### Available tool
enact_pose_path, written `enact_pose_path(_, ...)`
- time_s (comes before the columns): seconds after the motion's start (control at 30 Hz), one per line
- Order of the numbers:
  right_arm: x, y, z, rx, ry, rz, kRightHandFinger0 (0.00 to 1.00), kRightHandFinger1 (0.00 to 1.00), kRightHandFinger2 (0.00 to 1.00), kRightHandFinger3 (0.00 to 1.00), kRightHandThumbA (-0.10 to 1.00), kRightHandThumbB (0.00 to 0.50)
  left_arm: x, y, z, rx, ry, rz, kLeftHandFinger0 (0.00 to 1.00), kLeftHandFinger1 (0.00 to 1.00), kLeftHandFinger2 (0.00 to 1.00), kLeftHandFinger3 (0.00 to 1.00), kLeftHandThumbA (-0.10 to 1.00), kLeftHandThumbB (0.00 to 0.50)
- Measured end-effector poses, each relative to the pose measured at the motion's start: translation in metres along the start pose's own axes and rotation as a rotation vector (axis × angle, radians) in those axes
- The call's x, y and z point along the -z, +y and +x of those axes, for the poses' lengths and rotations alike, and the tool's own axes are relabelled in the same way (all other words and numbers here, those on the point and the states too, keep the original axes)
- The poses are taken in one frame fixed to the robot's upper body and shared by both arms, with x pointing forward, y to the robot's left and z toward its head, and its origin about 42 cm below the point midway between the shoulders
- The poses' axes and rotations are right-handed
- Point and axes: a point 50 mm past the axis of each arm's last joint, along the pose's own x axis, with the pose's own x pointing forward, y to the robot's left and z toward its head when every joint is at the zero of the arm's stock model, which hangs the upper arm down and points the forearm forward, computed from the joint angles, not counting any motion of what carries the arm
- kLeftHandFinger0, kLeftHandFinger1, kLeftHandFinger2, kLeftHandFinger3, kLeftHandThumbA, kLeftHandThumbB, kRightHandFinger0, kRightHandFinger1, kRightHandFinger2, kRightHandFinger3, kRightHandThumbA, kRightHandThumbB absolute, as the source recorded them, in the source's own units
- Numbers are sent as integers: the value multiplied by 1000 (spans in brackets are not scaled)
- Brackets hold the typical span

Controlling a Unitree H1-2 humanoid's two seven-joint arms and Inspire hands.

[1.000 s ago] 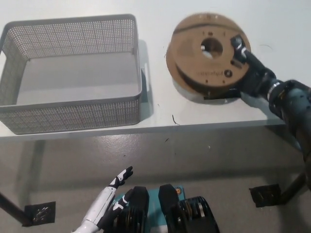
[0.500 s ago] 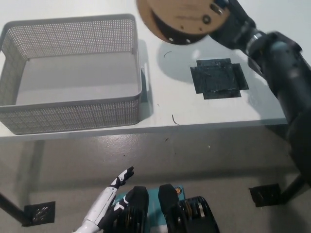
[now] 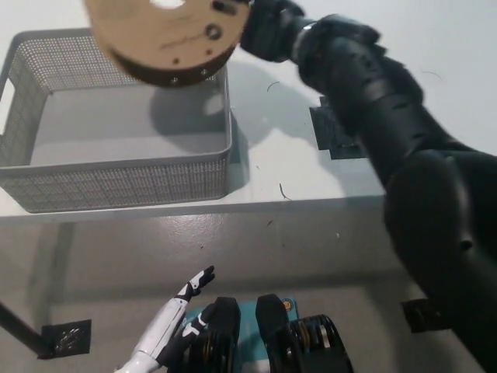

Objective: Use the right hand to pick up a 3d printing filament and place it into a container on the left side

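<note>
Now right hand (image 3: pixel 260 27) at top centre grips the filament spool (image 3: pixel 167 39) by its edge, flat-side up and clear over the mesh basket (image 3: pixel 116 167) rim on the surface for a drop-in, white left hand (image 3: pixel 182 307) idle, fingers apart, lower left

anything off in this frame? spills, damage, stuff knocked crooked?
Nothing stands out. The right hand holds the filament spool raised above the mesh basket's far right corner; the spool is tilted because it is being carried. The basket sits square on the table. Only a few stray black threads lie there. The left hand rests low.
</note>
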Motion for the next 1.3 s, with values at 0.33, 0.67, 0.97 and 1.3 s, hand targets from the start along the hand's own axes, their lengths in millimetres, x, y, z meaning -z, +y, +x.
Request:
enact_pose_path(0.33, 29, 33, 11, 171, 44, -369, 1000, 1000, 1000, 1000, 497, 285, -3, 0, 4, 20, -13, 9, 1000, 1000, 1000, 1000, 1000, 302)
enact_pose_path(0.67, 19, 47, 12, 203, -26, -581, 1000, 1000, 1000, 1000, 715, 310, -7, 1, 9, 46, -26, 22, 1000, 1000, 1000, 1000, 1000, 306)
enact_pose_path(0.97, -22, 36, 3, 226, -126, -639, 1000, 1000, 1000, 1000, 829, 256, -9, 1, 12, 55, -32, 24, 1000, 1000, 1000, 1000, 1000, 291)
enact_pose_path(1.3, -121, 8, -42, 200, -428, -702, 1000, 1000, 1000, 1000, 928, 340, -7, 3, 12, 62, -26, 29, 1000, 1000, 1000, 1000, 1000, 275)
